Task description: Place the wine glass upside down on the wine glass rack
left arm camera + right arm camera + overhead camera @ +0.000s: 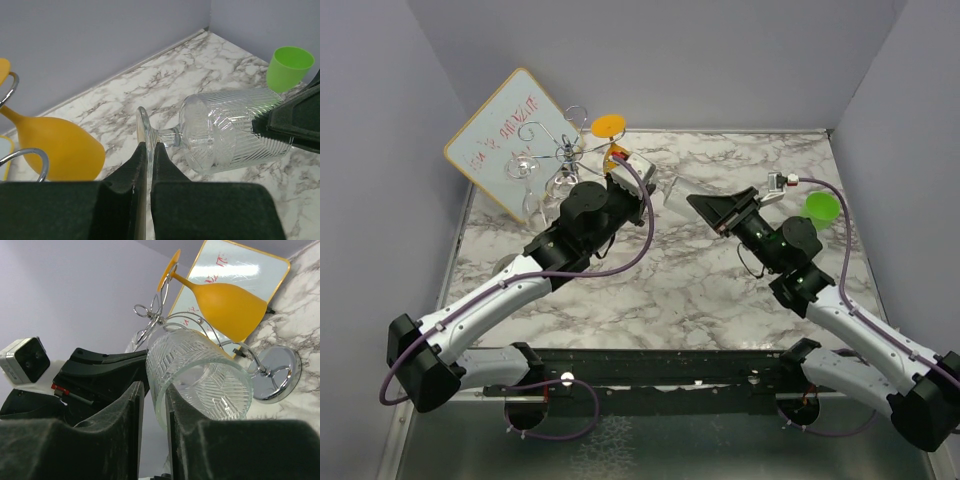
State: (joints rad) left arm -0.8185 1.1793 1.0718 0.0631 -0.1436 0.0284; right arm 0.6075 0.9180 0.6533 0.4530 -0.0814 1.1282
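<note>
Pinching the foot of the clear wine glass (220, 132) edge-on, the left gripper (150, 148) is clamped. The right gripper (154, 391) straddles the bowl's lip; I cannot tell whether it grips. Once freed, the sideways glass could swivel or slip before reaching the wine glass rack (277, 372) beside the left gripper.

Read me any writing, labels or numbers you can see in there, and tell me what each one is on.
Whiteboard: red handwritten lines, too blurred to read in any view.
Clear wine glass, orange glass, green cup: no text visible.
</note>
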